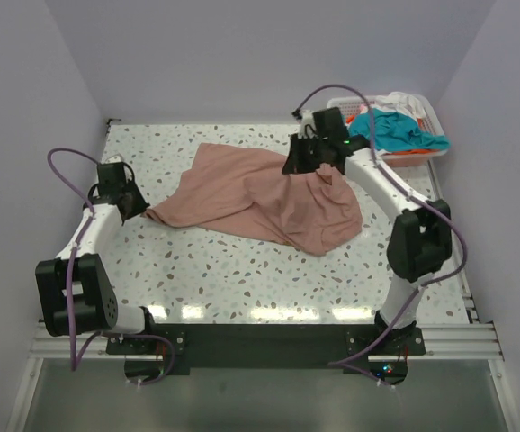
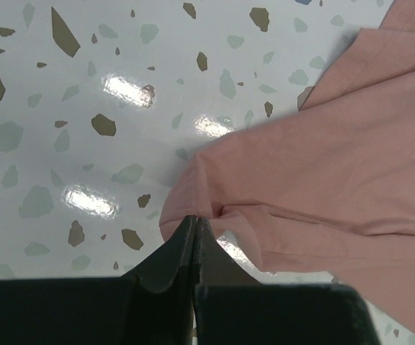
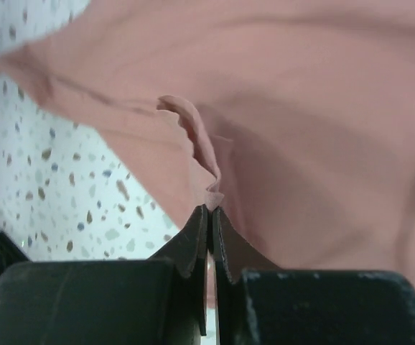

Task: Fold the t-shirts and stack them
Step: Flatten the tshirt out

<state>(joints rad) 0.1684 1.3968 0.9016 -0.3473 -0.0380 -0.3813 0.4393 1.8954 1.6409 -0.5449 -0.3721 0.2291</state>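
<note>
Both grippers pinched on the pink t-shirt, time to stretch it flat

The shirt's lying crumpled mid-table, left tip held up off the table and right side lifted. Our left gripper is closed tight on a hemmed corner, and our right gripper is clamped on a bunched fold held up off the surface. We reckon the trick is pulling the 2 ends apart evenly and low, so the wrinkles drop out without either thin pinch slipping. Watch the basket near the right gripper on its far side, with a teal t-shirt and a white t-shirt spilling over the rim. A wide swing could snag it.
</note>
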